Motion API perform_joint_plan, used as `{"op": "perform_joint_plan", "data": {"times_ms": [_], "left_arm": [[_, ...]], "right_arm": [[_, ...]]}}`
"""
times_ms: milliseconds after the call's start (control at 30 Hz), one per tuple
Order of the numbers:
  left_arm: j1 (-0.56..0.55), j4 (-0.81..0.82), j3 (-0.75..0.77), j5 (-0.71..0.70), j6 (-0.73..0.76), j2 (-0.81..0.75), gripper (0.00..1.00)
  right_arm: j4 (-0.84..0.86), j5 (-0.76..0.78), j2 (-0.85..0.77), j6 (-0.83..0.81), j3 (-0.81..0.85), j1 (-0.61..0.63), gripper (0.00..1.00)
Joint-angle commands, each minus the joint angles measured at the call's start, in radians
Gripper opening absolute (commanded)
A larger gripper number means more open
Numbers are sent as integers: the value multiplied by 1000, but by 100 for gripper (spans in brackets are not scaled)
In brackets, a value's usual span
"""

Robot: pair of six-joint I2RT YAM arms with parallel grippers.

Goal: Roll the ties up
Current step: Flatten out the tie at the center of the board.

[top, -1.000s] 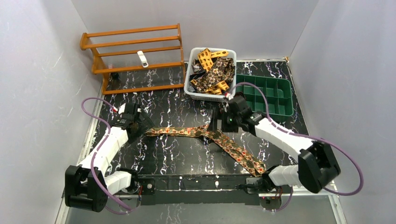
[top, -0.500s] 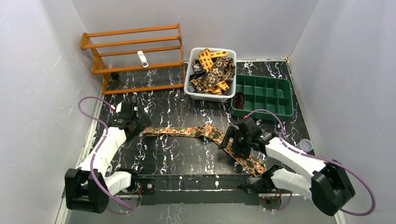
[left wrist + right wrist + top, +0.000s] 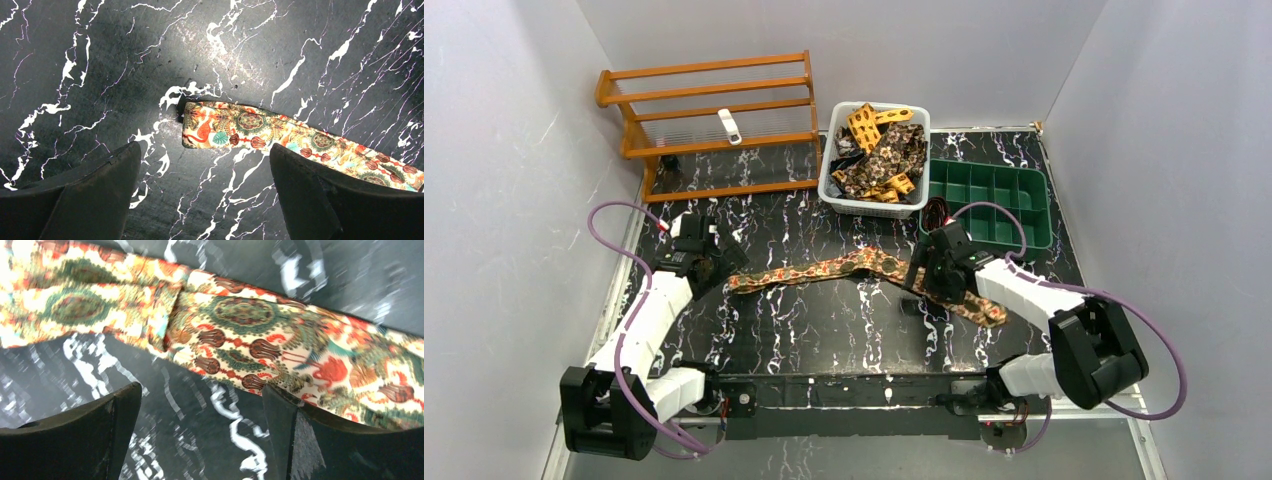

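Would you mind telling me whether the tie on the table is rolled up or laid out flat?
Laid out, not rolled: the tie stretches across the table, and its end shows no coil.

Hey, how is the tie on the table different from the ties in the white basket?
The tie on the table lies spread out as one long strip; the ties in the white basket are bunched in a heap. The table tie is cream with red-orange print; the basket ties are mostly brown and yellow. Both are busy patterned fabric, and none looks rolled.
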Motion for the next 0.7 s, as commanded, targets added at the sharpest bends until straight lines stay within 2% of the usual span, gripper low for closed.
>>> {"op": "perform_joint_plan", "data": {"times_ms": [0, 67, 233, 433, 467, 667], "left_arm": [[7, -32, -10, -22, -3, 1, 98], [7, -13, -31, -8, -10, 1, 98], [7, 58, -78, 67, -6, 23, 98], [7, 97, -117, 54, 9, 44, 93], [7, 112, -122, 48, 11, 48, 90], [7, 187, -127, 45, 37, 111, 57]], "right_arm": [[-71, 240, 35, -199, 68, -56, 99], [-105, 246, 40, -225, 100, -90, 99], [-109, 141, 14, -221, 125, -114, 99], [-112, 16, -74, -217, 174, -119, 99], [-109, 18, -85, -222, 176, -119, 99], [-168, 44, -80, -247, 213, -135, 99]]}}
